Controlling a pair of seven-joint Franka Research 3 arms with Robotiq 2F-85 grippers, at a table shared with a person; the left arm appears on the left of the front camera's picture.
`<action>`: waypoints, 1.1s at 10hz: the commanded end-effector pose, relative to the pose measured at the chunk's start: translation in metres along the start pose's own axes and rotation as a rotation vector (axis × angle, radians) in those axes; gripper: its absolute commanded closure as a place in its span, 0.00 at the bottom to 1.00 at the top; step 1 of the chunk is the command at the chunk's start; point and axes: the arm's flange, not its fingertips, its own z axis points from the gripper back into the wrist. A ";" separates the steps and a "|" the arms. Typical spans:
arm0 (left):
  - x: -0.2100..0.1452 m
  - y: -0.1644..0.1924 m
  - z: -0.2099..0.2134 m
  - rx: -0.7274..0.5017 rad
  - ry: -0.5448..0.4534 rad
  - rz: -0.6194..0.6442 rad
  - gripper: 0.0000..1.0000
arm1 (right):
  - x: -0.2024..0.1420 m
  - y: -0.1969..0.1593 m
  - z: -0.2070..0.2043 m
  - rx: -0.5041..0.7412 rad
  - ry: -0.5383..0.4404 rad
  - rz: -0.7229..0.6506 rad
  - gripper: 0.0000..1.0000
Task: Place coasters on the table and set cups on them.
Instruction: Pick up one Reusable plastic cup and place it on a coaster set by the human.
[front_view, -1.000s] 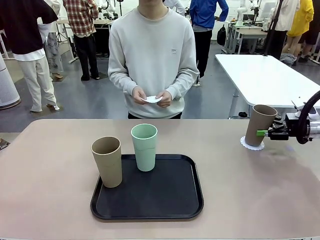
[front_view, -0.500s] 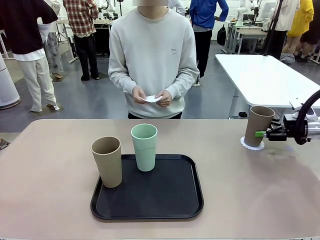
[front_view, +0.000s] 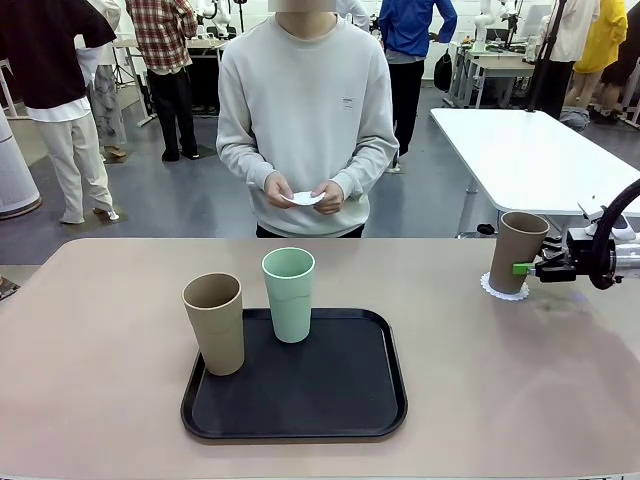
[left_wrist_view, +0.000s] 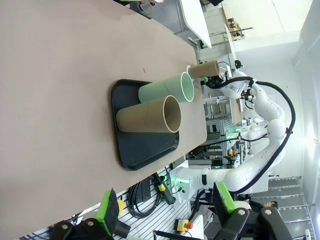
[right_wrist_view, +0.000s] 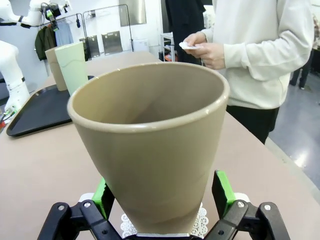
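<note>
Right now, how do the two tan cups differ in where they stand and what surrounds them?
The right tan cup stands on a coaster on the table; the left tan cup stands on the black tray, with no coaster. The right gripper straddles the right tan cup; no gripper is near the left tan cup. Both are upright, same shape and colour.

Two cups (front_view: 214, 322) stand on the tray (front_view: 340, 400), a third (front_view: 520, 250) on a coaster (front_view: 500, 293) rightward.

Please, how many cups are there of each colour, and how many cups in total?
Tan-brown tall tapered matte cups: 2
Pale mint green tall tapered matte cup: 1
Total: 3
</note>
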 end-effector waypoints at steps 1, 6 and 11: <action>0.000 0.000 0.000 -0.013 0.002 -0.012 0.00 | 0.003 -0.006 -0.002 -0.005 0.061 -0.036 0.00; 0.000 0.000 0.000 -0.013 0.002 -0.012 0.00 | 0.003 -0.006 0.002 0.012 0.166 -0.072 0.00; 0.000 0.000 0.000 -0.013 0.002 -0.012 0.00 | 0.005 -0.002 0.028 0.001 0.221 -0.078 0.00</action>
